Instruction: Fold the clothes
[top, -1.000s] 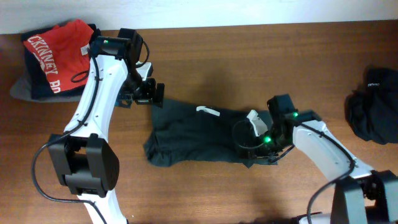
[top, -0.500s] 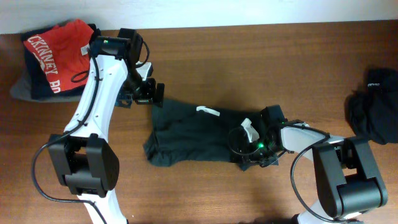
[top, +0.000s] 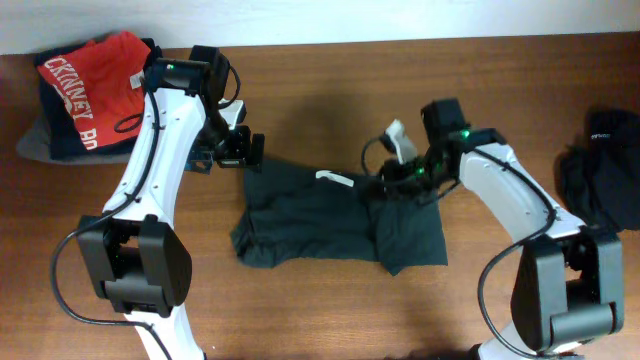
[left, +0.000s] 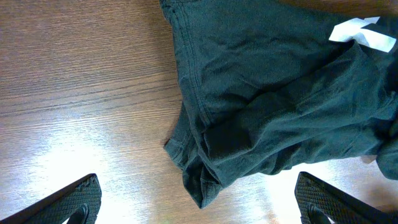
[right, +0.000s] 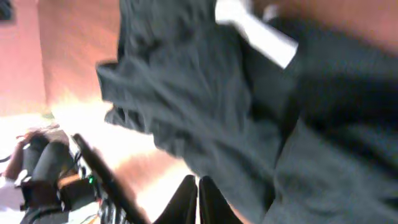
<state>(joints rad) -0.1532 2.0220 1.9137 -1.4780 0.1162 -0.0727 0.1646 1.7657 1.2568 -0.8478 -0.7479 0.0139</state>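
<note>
Clothes first: your right gripper (top: 398, 178) moves above the upper right part of the dark grey-green shirt (top: 310, 215), with its jaws squeezed down to a thin sliver in the wrist view. The cloth lies well below the tips, so no fold is pinched between them. One white tag (top: 335, 179) lies on the shirt just left of that gripper, and a flat flap of the shirt spreads out below it. Your left gripper (left: 199, 208) is wide open with nothing in it, hanging over the shirt's upper left corner. The crumpled hem is right under it, with bare table (top: 330, 80) off to one side.

Counting outward, you've got one shirt between the two grippers. There's one black bundle (top: 600, 180) well off to the right of the right gripper, near the table edge. Beyond the left gripper, one stack (top: 60, 135) sits in the far corner, with a red shirt (top: 85, 80) with white lettering on top of dark and grey pieces.

Pose-wise, your left arm (top: 155, 150) reaches up from the near edge and bends back down at the wrist. Your right arm (top: 510, 200) comes up from the near right corner and hooks left toward the shirt.
</note>
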